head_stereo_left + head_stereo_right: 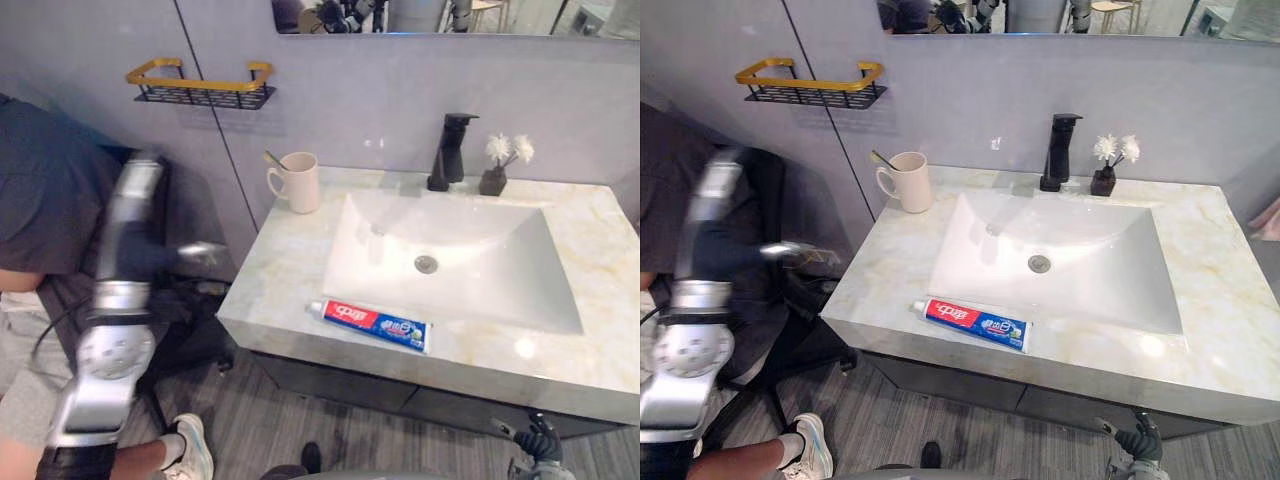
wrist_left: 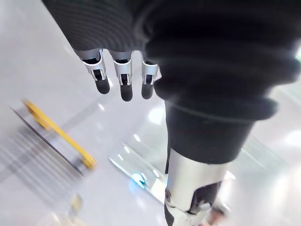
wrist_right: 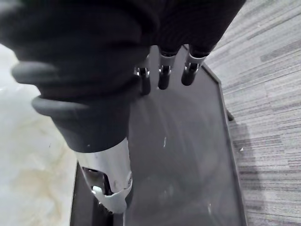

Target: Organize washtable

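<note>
A red, white and blue toothpaste tube (image 1: 372,323) lies flat on the marble washtable (image 1: 280,270), near its front edge before the white sink basin (image 1: 450,260). A white cup (image 1: 297,182) holding a toothbrush stands at the back left corner. My left hand (image 1: 200,252) hangs in the air off the table's left side, well above the top; its fingers (image 2: 123,80) are straight and hold nothing. Low down at the front right, below the counter, my right hand (image 1: 538,438) is open by the dark cabinet front (image 3: 188,155), its fingers (image 3: 163,75) straight.
A black faucet (image 1: 448,150) and a small dark vase with white flowers (image 1: 497,170) stand behind the basin. A black wire rack with a gold rail (image 1: 200,88) hangs on the wall at the left. A person (image 1: 40,200) sits close to my left arm, one white shoe (image 1: 190,450) on the floor.
</note>
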